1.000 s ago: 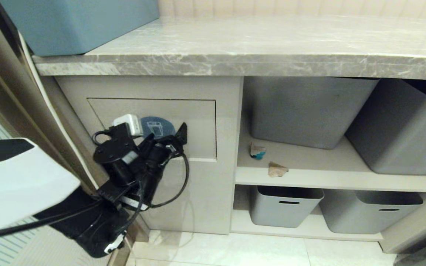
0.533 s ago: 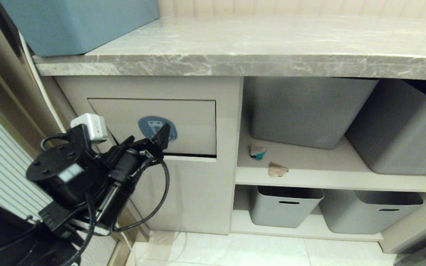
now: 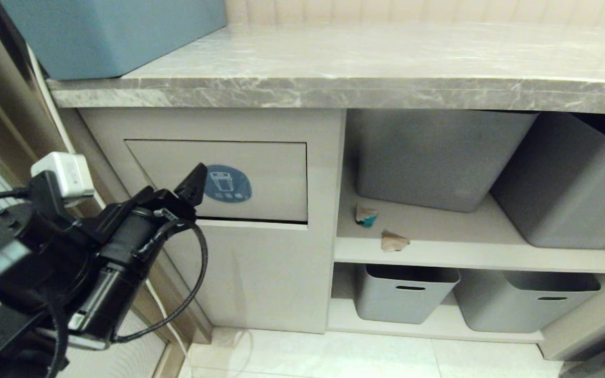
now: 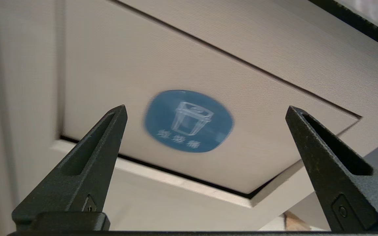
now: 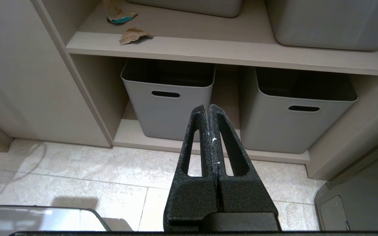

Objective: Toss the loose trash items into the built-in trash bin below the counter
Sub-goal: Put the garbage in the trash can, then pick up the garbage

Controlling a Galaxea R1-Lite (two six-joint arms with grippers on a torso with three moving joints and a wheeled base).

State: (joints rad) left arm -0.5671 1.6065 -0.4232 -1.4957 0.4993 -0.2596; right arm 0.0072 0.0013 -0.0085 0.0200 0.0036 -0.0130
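The built-in trash bin shows as a beige flap (image 3: 273,173) with a round blue sticker (image 3: 227,184) under the marble counter (image 3: 334,94). A thin dark gap runs along the flap's lower edge. My left gripper (image 3: 189,189) hangs open and empty just off the flap's left half, aimed at the sticker (image 4: 189,120). Two loose trash items lie on the shelf to the right: a scrap with a teal patch (image 3: 365,214) and a plain brown scrap (image 3: 394,241). My right gripper (image 5: 207,106) is shut on nothing, parked low over the floor and facing the lower tubs.
Two large grey tubs (image 3: 428,157) (image 3: 570,184) stand behind the scraps on the upper shelf. Two smaller tubs with handle slots (image 3: 402,294) (image 3: 523,302) sit below. A blue-grey box (image 3: 113,37) rests on the counter's left end. Pale tiled floor (image 3: 334,357) lies in front.
My left gripper has drawn back from the flap, moving left and toward me, still open. The flap still sits tipped in a little at its lower edge.
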